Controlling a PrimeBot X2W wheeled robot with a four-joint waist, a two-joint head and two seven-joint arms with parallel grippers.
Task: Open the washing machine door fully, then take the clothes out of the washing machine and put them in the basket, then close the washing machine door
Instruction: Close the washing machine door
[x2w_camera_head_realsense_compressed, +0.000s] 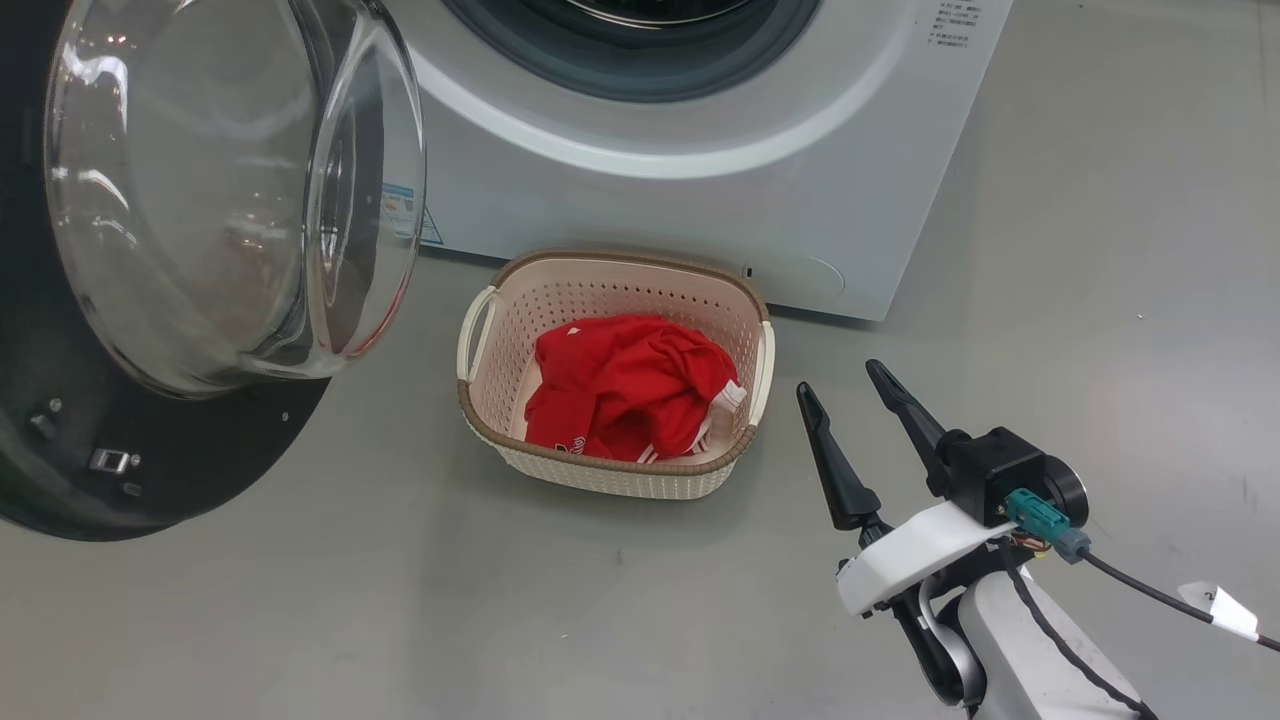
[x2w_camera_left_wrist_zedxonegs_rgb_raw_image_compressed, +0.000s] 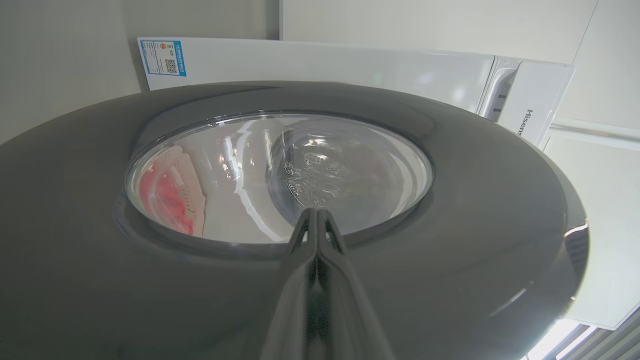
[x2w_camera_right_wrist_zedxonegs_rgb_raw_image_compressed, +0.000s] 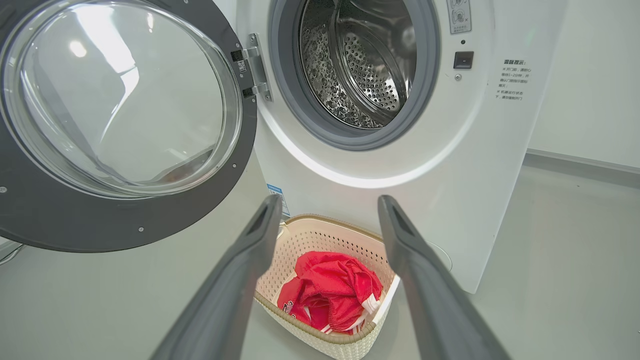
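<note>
Two pincers to cover, so starting with the right pincer (x2w_camera_head_realsense_compressed: 838, 377): spread wide open, gripping nothing, hanging over the grey floor (x2w_camera_head_realsense_compressed: 300, 620) just to the right of the basket (x2w_camera_head_realsense_compressed: 610, 272) and clear of it. Then the left pincer (x2w_camera_left_wrist_zedxonegs_rgb_raw_image_compressed: 317, 212): clamped fully shut, both fingers pressed flat together, holding nothing, pointed at the smooth outer face of the washing machine door (x2w_camera_head_realsense_compressed: 150, 490) with the tips right at the edge of the glass window. Can't say for sure whether touching or just hovering close. Got the door swung way out to the left on its hinge (x2w_camera_right_wrist_zedxonegs_rgb_raw_image_compressed: 255, 67), glossy black ring with that big bulging clear bowl in the middle, well away from the opening. Got the clothes (x2w_camera_head_realsense_compressed: 630, 385) bunched up inside the basket, red with a bit of white trim poking out toward the right side, sitting lower than the brown rim. Basket down on the floor, parked right in front of the washing machine (x2w_camera_head_realsense_compressed: 700, 210), close up against the bottom of its front panel and below the round opening. Can see the perforated steel drum (x2w_camera_right_wrist_zedxonegs_rgb_raw_image_compressed: 360, 65) through that opening, grey gasket (x2w_camera_right_wrist_zedxonegs_rgb_raw_image_compressed: 292, 105) ringing it. Also spotted a small blue sticker (x2w_camera_head_realsense_compressed: 412, 212) low on the machine's front, partly behind the glass bowl. Same red bundle showing up blurry through the door window from the left wrist side.
</note>
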